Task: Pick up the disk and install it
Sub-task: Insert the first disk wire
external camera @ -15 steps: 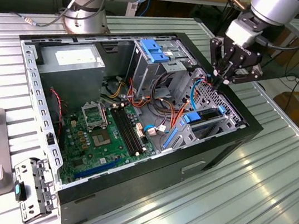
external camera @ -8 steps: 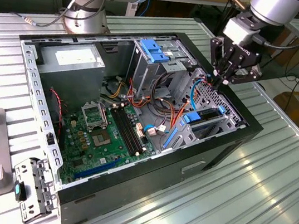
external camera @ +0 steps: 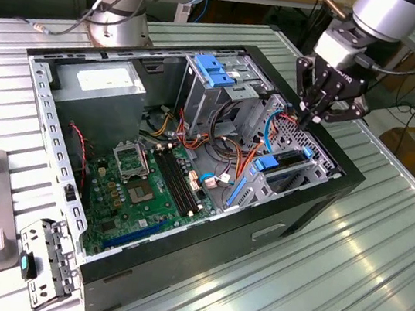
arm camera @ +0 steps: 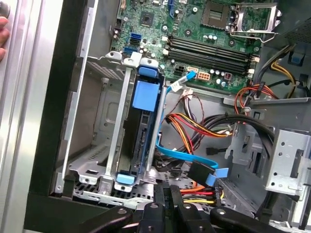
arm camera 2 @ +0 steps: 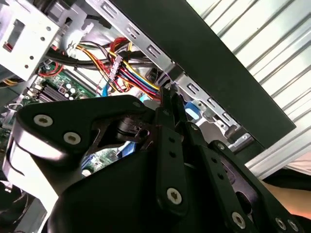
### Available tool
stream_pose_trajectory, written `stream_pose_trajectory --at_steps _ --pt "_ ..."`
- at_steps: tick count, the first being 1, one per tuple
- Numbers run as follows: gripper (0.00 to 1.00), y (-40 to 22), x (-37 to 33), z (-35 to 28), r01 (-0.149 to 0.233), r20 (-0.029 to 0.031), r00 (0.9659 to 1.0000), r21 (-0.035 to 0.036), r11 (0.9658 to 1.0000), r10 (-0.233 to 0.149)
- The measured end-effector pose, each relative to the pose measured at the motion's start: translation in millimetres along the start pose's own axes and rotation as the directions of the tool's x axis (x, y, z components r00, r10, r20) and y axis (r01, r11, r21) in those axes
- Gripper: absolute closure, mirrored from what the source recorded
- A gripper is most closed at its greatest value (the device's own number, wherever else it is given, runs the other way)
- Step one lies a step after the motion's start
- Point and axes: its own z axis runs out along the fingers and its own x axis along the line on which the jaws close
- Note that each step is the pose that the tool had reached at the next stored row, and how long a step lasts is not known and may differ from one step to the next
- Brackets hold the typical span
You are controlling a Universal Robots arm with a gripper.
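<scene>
Exterior view: we see the gripper [external camera: 313, 115] above the open computer case [external camera: 326, 197], over its drive cage, fingers nearly closed, holding something thin. The disk [arm camera: 144, 131] sits edge-up in that cage [arm camera: 104, 145], blue rails at both ends, beside the motherboard [external camera: 136, 192].

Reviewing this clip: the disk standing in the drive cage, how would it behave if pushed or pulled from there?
The disk looks boxy and rigid, so probably stiff, not floppy. It stands on edge between the metal cage walls, so it would likely slide along its blue rails rather than tip. The blue cable beside it might snag.
</scene>
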Motion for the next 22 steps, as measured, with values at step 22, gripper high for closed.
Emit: stream_pose_trajectory --at_steps 22 --pt "0.84 3.4 1.7 2.7 -0.067 -0.0024 0.9978 -0.0005 0.9978 0.067"
